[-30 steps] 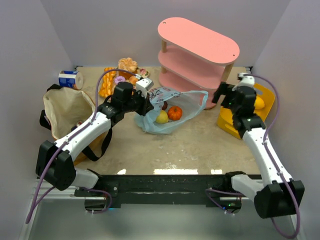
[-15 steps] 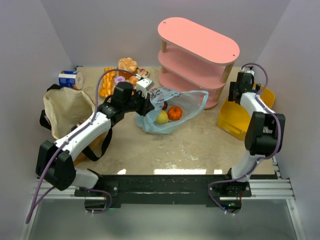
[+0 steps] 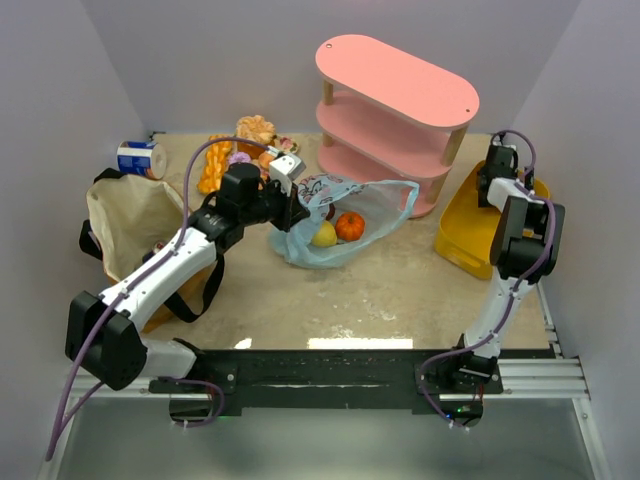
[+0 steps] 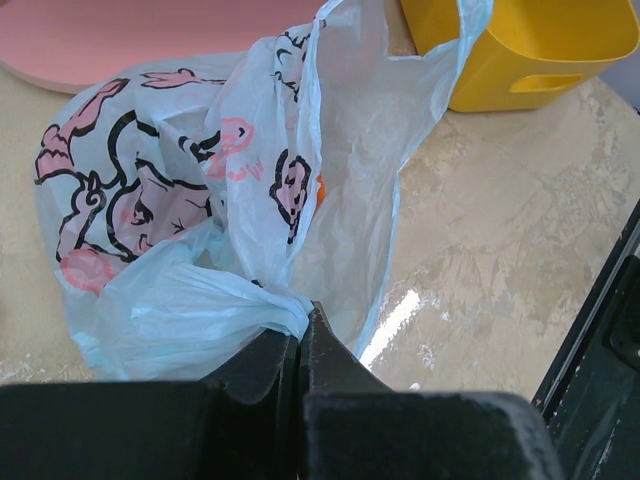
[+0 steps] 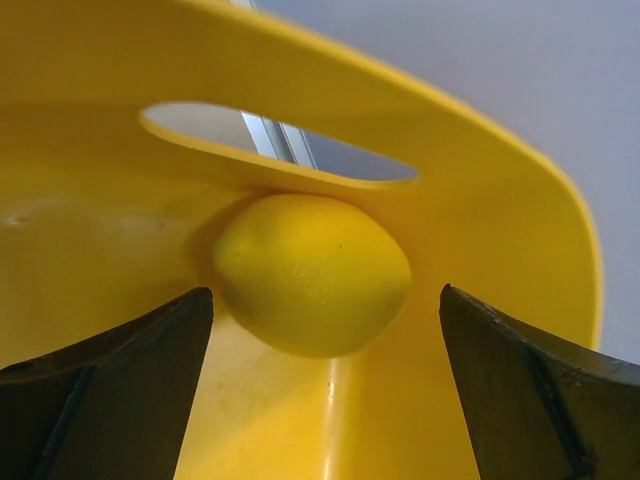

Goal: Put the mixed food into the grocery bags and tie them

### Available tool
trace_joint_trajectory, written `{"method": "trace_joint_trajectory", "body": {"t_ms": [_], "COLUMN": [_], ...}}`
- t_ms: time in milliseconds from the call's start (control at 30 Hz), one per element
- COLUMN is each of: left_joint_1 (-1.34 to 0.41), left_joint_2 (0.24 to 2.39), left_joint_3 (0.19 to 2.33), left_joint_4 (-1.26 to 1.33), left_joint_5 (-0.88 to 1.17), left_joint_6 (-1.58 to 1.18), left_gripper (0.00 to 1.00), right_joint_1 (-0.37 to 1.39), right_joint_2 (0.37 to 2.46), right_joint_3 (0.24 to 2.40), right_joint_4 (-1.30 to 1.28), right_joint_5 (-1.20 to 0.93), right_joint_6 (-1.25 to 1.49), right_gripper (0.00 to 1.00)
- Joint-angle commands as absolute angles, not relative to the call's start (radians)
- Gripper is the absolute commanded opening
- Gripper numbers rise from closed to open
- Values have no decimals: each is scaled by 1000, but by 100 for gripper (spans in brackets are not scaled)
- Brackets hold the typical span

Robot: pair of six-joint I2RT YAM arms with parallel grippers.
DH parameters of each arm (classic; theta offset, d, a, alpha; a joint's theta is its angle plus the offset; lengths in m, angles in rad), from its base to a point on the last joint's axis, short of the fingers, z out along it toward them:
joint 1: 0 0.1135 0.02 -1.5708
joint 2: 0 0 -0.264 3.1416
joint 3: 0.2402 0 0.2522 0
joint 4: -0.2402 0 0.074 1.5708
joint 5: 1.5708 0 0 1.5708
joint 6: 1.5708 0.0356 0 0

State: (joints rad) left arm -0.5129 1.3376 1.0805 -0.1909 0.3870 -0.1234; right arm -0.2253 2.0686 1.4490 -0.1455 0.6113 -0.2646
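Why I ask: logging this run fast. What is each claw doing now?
Left claw: closed, pinching the light-blue plastic bag.
Right claw: open, straddling the lemon in the yellow basket, not gripping it.

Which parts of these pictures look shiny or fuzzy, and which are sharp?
Top external: even light, a white glare strip on the table at its near edge. Left wrist: plastic bag crisp, sheen on the table. Right wrist: lemon fairly sharp, fingers of the right gripper dark and softer-edged.
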Motion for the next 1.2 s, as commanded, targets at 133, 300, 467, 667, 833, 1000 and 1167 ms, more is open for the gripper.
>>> {"method": "trace_joint_trajectory", "body": {"t_ms": [133,300,467,667,833,1000,1167], "left_joint_1": [-517,-517,-517,-517,-517,-517,-515], "left_joint_2": [1313,1318,1318,1316,1315,1316,1318], "left_joint_3": [1098,1098,1098,1100,1097,1094,1100], "left_joint_4": [-147,-147,-152,-155,-150,-147,-160], "left_joint_5": [419,416,400,397,405,393,361], "left_joint_6": [-144,-144,-138,-137,-144,-141,-126], "left_gripper": [0,0,0,0,0,0,0], "right_joint_1": [-245,-258,-258,-255,-229,-75,27], "right_joint_2": [2111,2158,2184,2051,1802,1559,1186], "right_joint_3": [1486,1519,1539,1427,1225,1049,898], "right_joint_4": [-103,-104,-87,-54,18,63,3], "right_joint_5": [598,595,592,565,502,541,413], "right_joint_6": [-313,-334,-368,-289,-152,-105,93], "right_gripper": [99,96,69,37,28,26,22]}}
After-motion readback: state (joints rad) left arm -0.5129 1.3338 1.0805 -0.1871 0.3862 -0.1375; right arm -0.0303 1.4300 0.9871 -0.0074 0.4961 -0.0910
